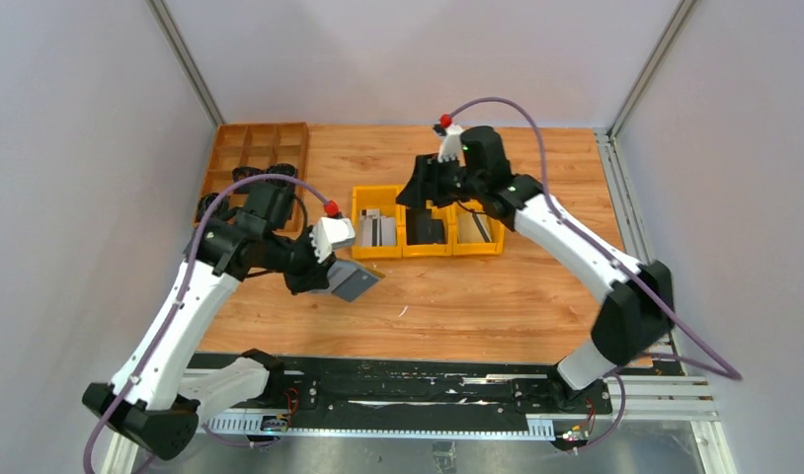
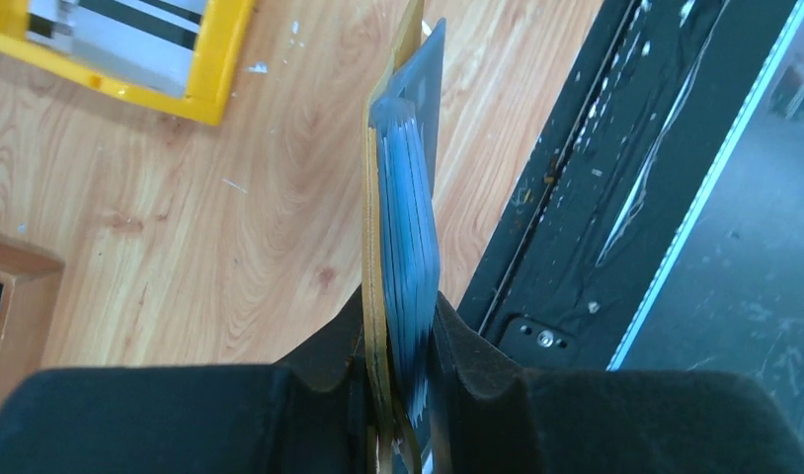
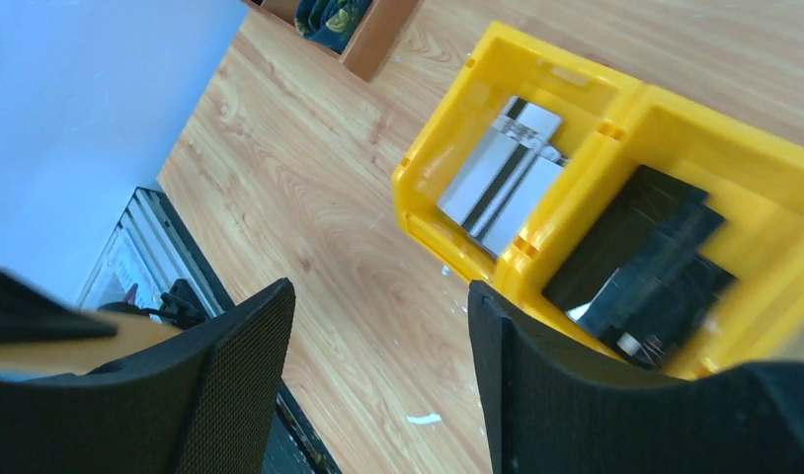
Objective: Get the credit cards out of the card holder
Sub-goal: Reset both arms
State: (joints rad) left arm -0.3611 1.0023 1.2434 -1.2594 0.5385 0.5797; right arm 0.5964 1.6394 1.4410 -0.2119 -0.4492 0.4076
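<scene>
My left gripper is shut on the card holder and holds it above the table, left of centre. In the left wrist view the card holder is edge-on, a mustard cover beside bluish-grey pleats, pinched between my left gripper's fingers. I cannot tell whether cards sit in the pleats. My right gripper hovers over the yellow bins, open and empty. Silvery dark-striped credit cards lie in the left bin. Black credit cards lie in the middle bin.
Three yellow bins stand in a row mid-table: left, middle, right. A wooden compartment tray holding dark items sits at the back left. Black rails run along the near edge.
</scene>
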